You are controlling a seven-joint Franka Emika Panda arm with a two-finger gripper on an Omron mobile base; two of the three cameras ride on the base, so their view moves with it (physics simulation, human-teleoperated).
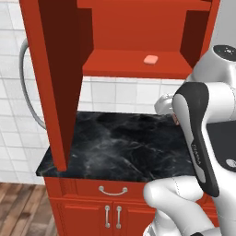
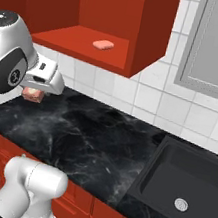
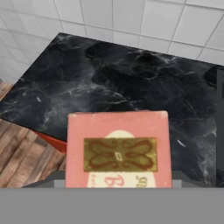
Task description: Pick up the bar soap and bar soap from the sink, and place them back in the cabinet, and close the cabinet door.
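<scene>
The salmon-pink bar soap (image 1: 150, 59) lies flat on the floor of the red cabinet (image 1: 138, 27), toward its right side and near the front lip. The cabinet door (image 1: 50, 78) stands swung wide open at the cabinet's left, its edge hanging down over the black marble bench (image 1: 120, 143) below.

The gripper (image 2: 33, 92) hangs below the cabinet's left half, above the bench, closed on the second bar soap (image 2: 33, 94). In the hand view this soap (image 3: 118, 151) sits right at the fingertips, a pink face with a brown ornamental label on a paler oval, with the bench's marble surface behind it and wood floor past the bench's edge.

The black sink (image 2: 189, 183) is set in the bench well to the right of the cabinet, its basin showing a round silver drain (image 2: 181, 204). Below the bench under the cabinet are red drawer and door fronts with silver pulls (image 1: 113, 190).
</scene>
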